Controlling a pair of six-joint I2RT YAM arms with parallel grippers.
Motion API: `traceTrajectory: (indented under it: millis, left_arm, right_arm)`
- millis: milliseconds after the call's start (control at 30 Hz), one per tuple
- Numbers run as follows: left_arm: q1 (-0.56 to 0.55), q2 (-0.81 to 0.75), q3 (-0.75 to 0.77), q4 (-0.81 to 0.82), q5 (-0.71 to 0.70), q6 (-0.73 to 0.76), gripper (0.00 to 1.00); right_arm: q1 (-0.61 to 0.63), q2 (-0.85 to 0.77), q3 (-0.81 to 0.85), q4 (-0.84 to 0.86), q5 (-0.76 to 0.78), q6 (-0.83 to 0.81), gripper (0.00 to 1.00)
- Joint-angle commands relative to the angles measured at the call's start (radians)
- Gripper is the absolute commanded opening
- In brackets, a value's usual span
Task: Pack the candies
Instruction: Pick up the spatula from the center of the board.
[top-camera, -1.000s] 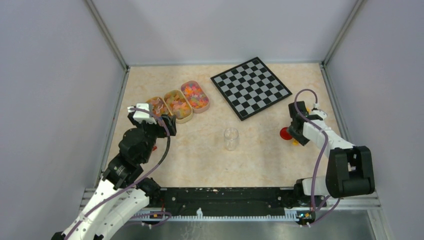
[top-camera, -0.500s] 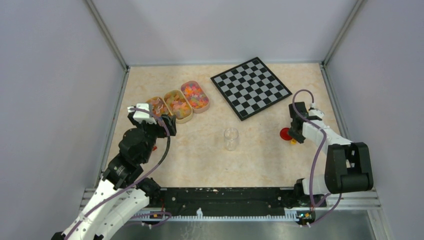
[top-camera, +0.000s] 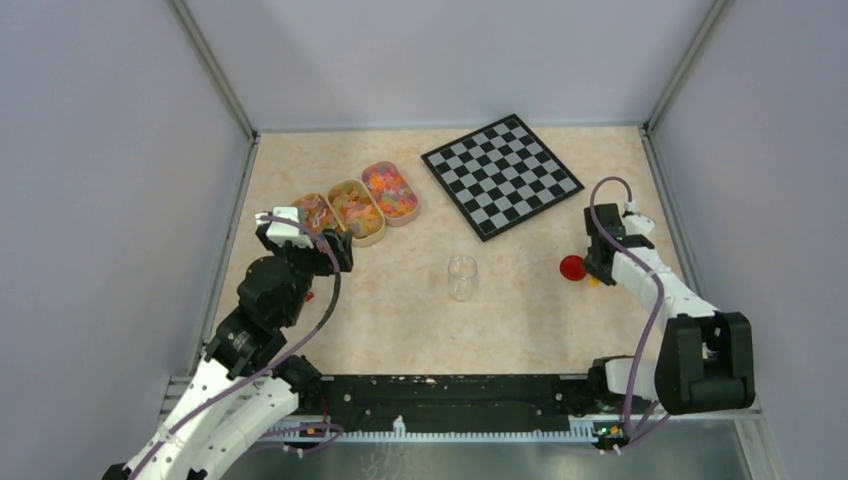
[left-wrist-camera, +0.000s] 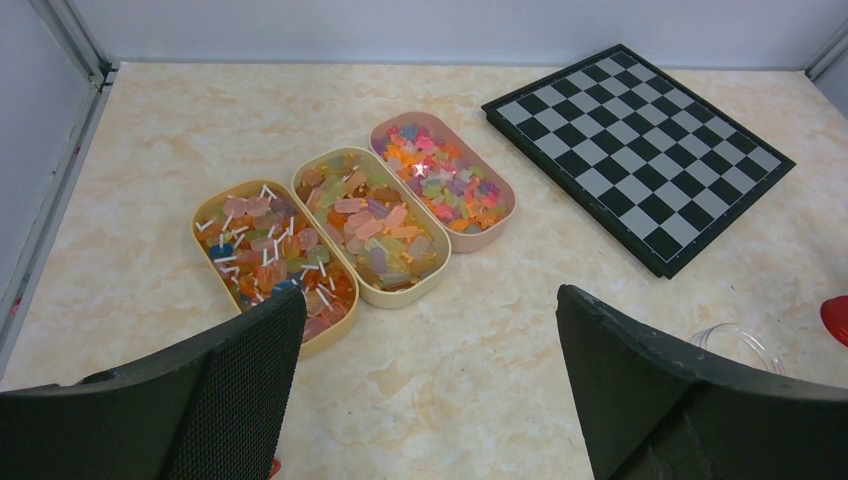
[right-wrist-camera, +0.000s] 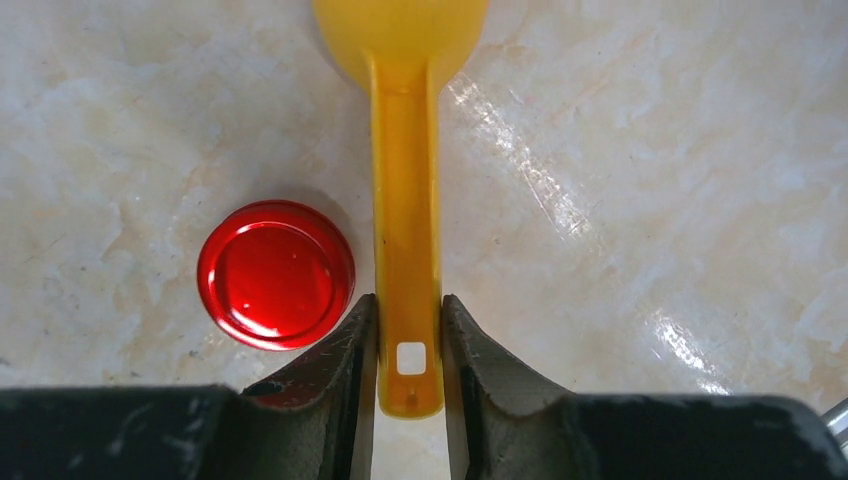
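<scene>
Right wrist view showed you your right gripper (right-wrist-camera: 407, 308) clamped on the flat handle of a glossy yellow-orange plastic scoop (right-wrist-camera: 405, 190). Its dark, rough-faced fingers (right-wrist-camera: 350, 350) pressed either side near the small square hole at the handle's end. The scoop's rounded bowl lay toward the top edge, over the mottled, marble-patterned table (right-wrist-camera: 650, 150). Just left of the handle in that view sat a round, shiny red lid (right-wrist-camera: 275, 272), flat on the table. One fingertip overlapped its rim, and you could not tell whether they touched.

From the left wrist, your left gripper (left-wrist-camera: 430, 310) stood wide open, holding nothing. Its mesh-textured black pads (left-wrist-camera: 250, 370) framed the candies (left-wrist-camera: 375, 225), small, partly translucent pieces of mixed colours. They were heaped in three oblong, round-ended trays (left-wrist-camera: 400, 297) set side by side. The leftmost tray's sweets carried thin white sticks. A black-and-silver chessboard (left-wrist-camera: 640, 150) lay apart, to their right. In the top view a small clear jar (top-camera: 462, 277) stood upright between the arms, well apart from the trays.
</scene>
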Motion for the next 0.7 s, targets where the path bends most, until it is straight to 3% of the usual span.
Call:
traceTrajectory:
  millis: [0, 200, 533, 667]
  left_arm:
    - [0.001, -0.008, -0.005, 0.033, 0.012, -0.012, 0.99]
    - [0.000, -0.005, -0.005, 0.033, 0.013, -0.013, 0.99]
    - [0.000, -0.004, -0.007, 0.032, 0.036, -0.018, 0.99]
    - [-0.001, -0.008, -0.024, 0.063, 0.067, -0.013, 0.99]
  right_arm:
    - [-0.009, -0.096, 0.024, 0.047, -0.060, -0.090, 0.19]
    - [-0.009, -0.249, -0.029, 0.123, -0.114, -0.168, 0.17]
    - [-0.002, -0.272, 0.048, 0.099, -0.187, -0.203, 0.14]
    - [-0.001, -0.305, 0.102, 0.057, -0.326, -0.154, 0.13]
